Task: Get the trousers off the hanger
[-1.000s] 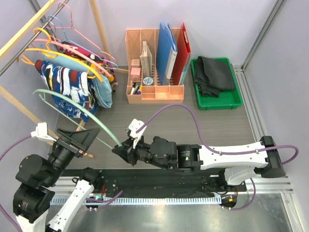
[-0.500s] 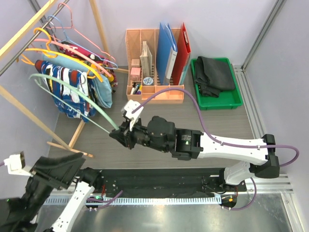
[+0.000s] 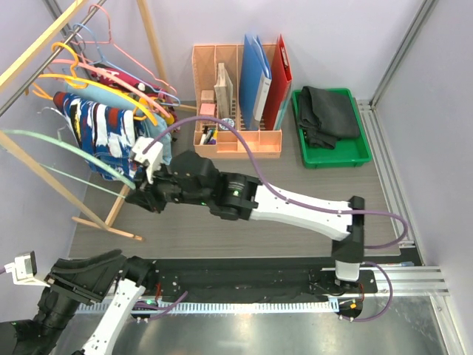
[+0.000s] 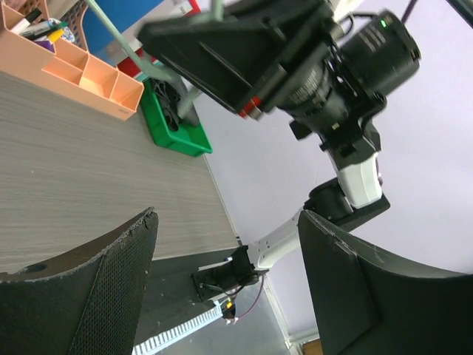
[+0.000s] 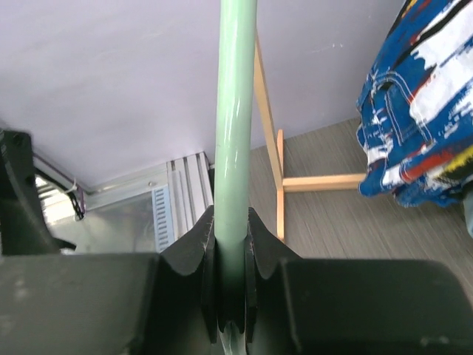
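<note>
My right gripper [image 3: 138, 194] is shut on the bar of a bare light green hanger [image 3: 66, 146], which it holds out to the left beside the wooden rack. The right wrist view has the green hanger [image 5: 235, 111] clamped between the fingers of the gripper [image 5: 230, 222]. Navy-white-red print trousers [image 3: 100, 137] and light blue trousers [image 3: 157, 140] hang on hangers on the rack. The print pair [image 5: 421, 140] also appears in the right wrist view. Black trousers [image 3: 329, 111] lie in the green tray [image 3: 358, 155]. Low at the front left, my left gripper [image 3: 77, 272] is open and holds nothing [image 4: 228, 218].
Orange, pink and blue hangers [image 3: 96, 70] crowd the rail of the wooden rack [image 3: 44, 181], whose foot [image 3: 107, 225] lies on the table. An orange desk organizer [image 3: 236, 140] with a blue and a red folder stands at the back. The green tray [image 4: 174, 137] is in the left wrist view too.
My right arm has swung left, carrying the green hanger toward the rack. My left arm drew back down into the front left corner, its gripper still open.
</note>
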`<state>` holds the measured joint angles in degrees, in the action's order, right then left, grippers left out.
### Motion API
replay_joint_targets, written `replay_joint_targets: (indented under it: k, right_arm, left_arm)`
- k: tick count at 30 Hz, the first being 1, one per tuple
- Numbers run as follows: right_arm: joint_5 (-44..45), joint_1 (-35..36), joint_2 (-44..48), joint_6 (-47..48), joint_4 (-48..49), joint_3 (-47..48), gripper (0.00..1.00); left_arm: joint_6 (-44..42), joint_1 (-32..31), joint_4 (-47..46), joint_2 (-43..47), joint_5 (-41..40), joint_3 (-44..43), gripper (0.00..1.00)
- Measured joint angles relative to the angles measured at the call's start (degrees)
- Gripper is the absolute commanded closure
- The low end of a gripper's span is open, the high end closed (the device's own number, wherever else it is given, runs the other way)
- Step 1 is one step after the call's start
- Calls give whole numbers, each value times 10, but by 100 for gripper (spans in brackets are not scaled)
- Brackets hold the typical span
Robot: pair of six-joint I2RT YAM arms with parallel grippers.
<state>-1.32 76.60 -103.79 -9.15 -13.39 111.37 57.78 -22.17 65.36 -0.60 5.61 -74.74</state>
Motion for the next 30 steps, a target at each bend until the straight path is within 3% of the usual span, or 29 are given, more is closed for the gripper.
replay_joint_targets:
  k: [8,14,20,24,30]
  right_arm:
    - [-40,-19,-127,0,-56,172,99]
    - [-53,-29,-165,1,-92,249,99]
    - [-55,-33,-176,9,-111,286,99]
    - [-52,-35,-176,17,-118,282,99]
    - [-37,-36,-140,30,-125,209,99]
  left_arm:
    - [0,0,26,0,-6,-11,23]
    - [0,0,28,0,-7,-20,24]
    - [2,0,16,0,-7,-11,32]
    - [5,2,-45,-4,-6,25,35]
    - [2,48,-154,-122,-26,1,32]
